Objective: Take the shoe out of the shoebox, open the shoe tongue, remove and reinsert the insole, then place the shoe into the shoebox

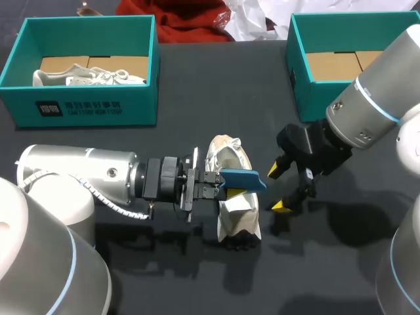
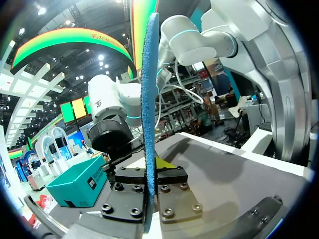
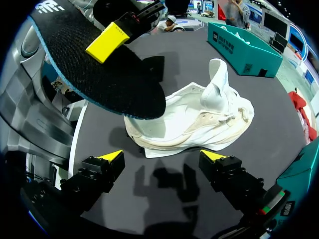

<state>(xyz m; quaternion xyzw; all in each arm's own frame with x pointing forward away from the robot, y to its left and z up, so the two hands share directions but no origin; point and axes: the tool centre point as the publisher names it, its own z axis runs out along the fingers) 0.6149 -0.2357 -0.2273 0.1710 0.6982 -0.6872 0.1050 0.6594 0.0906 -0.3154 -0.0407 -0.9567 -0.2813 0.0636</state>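
A white shoe (image 1: 235, 203) lies on the dark table, and its tongue (image 3: 220, 79) stands pulled up. My left gripper (image 1: 220, 185) is shut on a blue insole (image 1: 243, 178) and holds it just above the shoe. In the left wrist view the insole (image 2: 148, 114) shows edge-on between the closed fingers of that gripper (image 2: 149, 174). My right gripper (image 1: 277, 188) stands open just right of the shoe, holding nothing. From the right wrist view the shoe (image 3: 199, 124) lies ahead of the right gripper (image 3: 162, 157), and the insole's dark underside (image 3: 99, 64) hangs over its heel end.
A teal shoebox (image 1: 85, 105) at the back left holds another white shoe (image 1: 88, 77). A second teal shoebox (image 1: 298, 65) stands at the back right, close behind my right arm. Red cloth (image 1: 190, 20) and white paper (image 1: 252, 16) lie along the far edge.
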